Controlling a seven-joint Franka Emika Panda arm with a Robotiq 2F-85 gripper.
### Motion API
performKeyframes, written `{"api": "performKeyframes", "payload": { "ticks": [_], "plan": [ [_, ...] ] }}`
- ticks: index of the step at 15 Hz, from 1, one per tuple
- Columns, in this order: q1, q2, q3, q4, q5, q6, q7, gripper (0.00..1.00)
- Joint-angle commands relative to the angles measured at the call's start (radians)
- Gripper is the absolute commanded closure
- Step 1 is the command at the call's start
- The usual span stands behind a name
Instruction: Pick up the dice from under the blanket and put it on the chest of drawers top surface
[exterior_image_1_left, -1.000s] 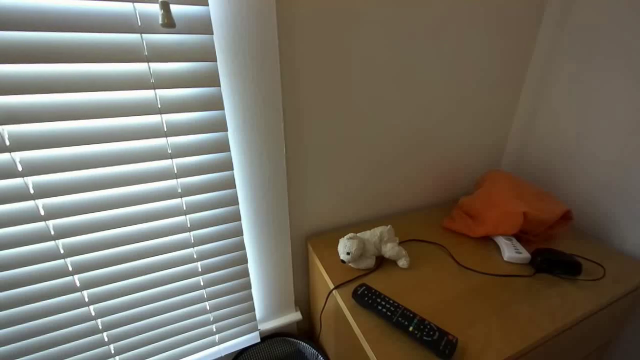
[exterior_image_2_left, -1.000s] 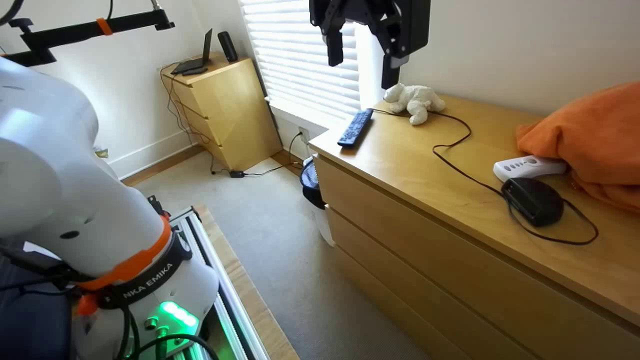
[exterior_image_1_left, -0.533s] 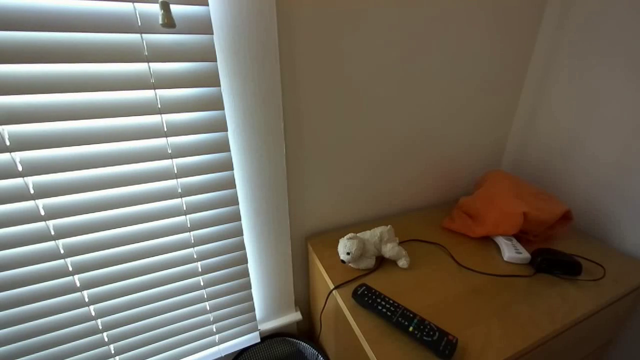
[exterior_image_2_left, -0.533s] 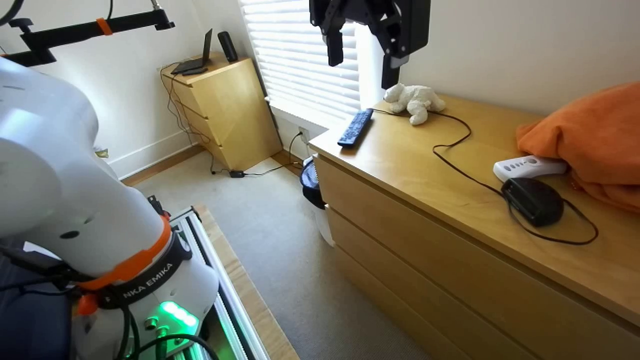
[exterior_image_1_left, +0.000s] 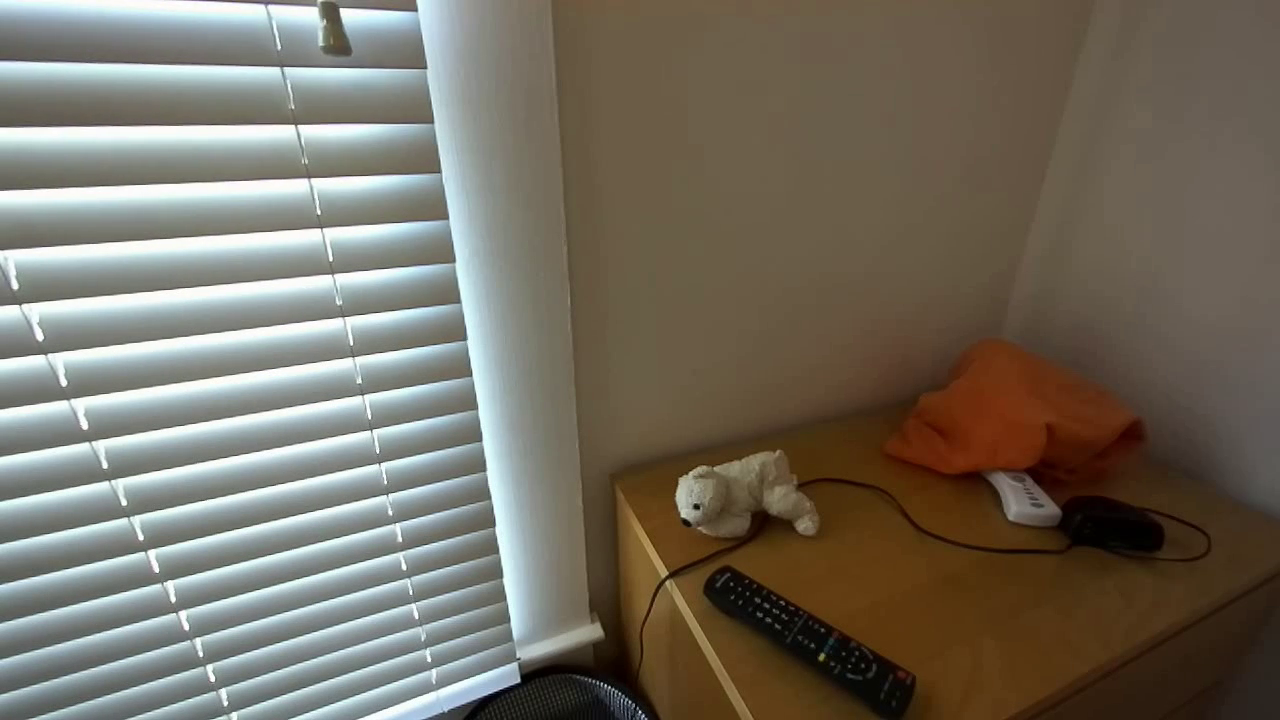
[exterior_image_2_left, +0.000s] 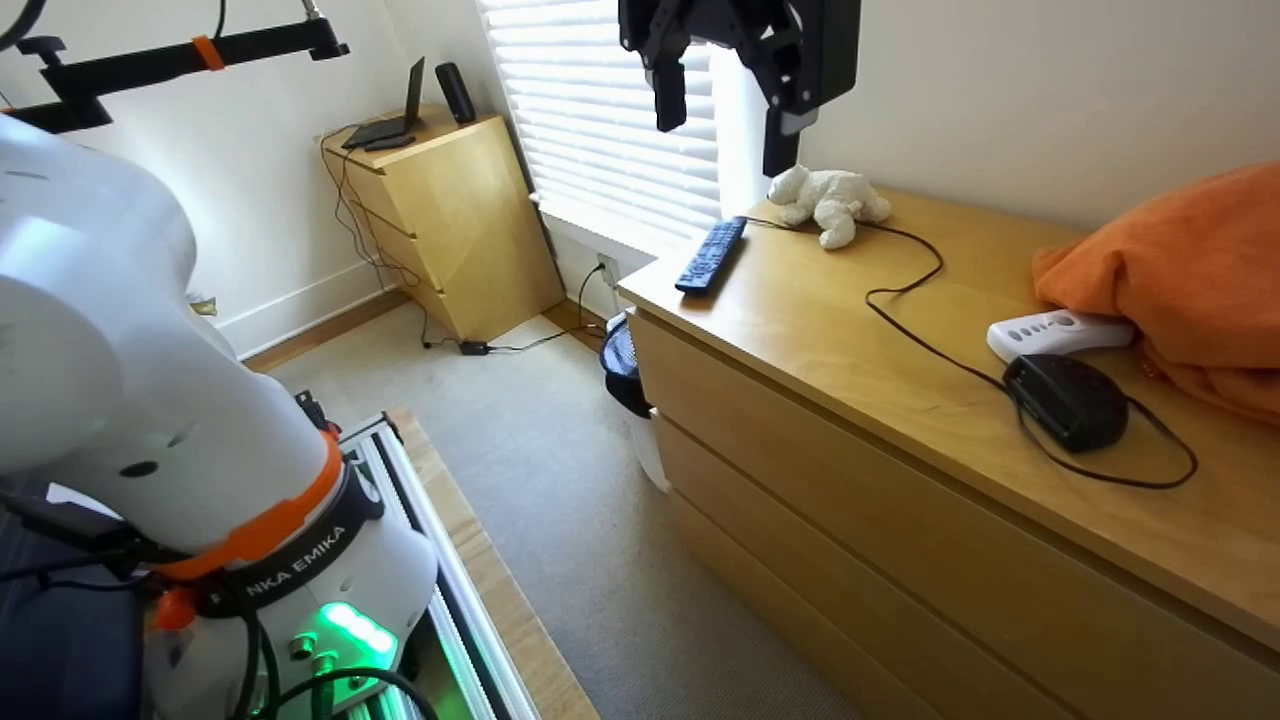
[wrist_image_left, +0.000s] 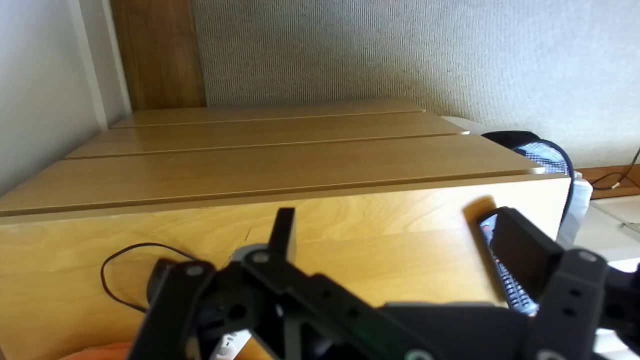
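Observation:
The orange blanket (exterior_image_1_left: 1020, 410) lies bunched on the chest of drawers (exterior_image_1_left: 960, 620), by the wall corner. It also shows in an exterior view (exterior_image_2_left: 1190, 250) and at the bottom edge of the wrist view (wrist_image_left: 100, 353). The dice is not in view. The chest's light wood top (exterior_image_2_left: 830, 310) has drawers below its front edge. My gripper (exterior_image_2_left: 726, 130) hangs above the chest's middle, fingers pointing down, well away from the blanket. In the wrist view my gripper (wrist_image_left: 397, 225) has its fingers wide apart with nothing between them.
A white plush bear (exterior_image_1_left: 740, 495), a black remote (exterior_image_1_left: 810, 640), a white remote (exterior_image_2_left: 1060, 332) partly under the blanket and a black corded device (exterior_image_2_left: 1065, 400) lie on the chest. A bin (exterior_image_2_left: 630, 380) stands beside it. The robot base (exterior_image_2_left: 300, 560) is across the floor.

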Motion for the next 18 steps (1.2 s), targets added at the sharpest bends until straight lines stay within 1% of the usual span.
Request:
{"api": "performKeyframes", "payload": {
  "ticks": [1,2,3,4,6,8,10,12,16,18],
  "plan": [
    [-0.008,0.04,0.03,0.0,0.003,0.088,0.021,0.0],
    [-0.005,0.06,0.041,-0.005,-0.011,0.164,0.022,0.0],
    [0.003,0.086,0.047,-0.001,0.007,0.205,0.033,0.0],
    [0.004,0.109,0.058,-0.008,0.001,0.278,0.035,0.0],
    [0.003,0.179,0.079,-0.001,0.001,0.414,0.067,0.0],
    [-0.007,0.26,0.088,0.028,0.003,0.504,0.102,0.0],
    [-0.016,0.331,0.078,0.059,0.017,0.562,0.126,0.0],
    [-0.01,0.392,0.057,0.076,0.063,0.642,0.099,0.0],
    [-0.013,0.52,0.039,0.11,0.16,0.82,0.062,0.0],
    [-0.015,0.577,0.037,0.13,0.243,0.878,0.018,0.0]
  ]
}}
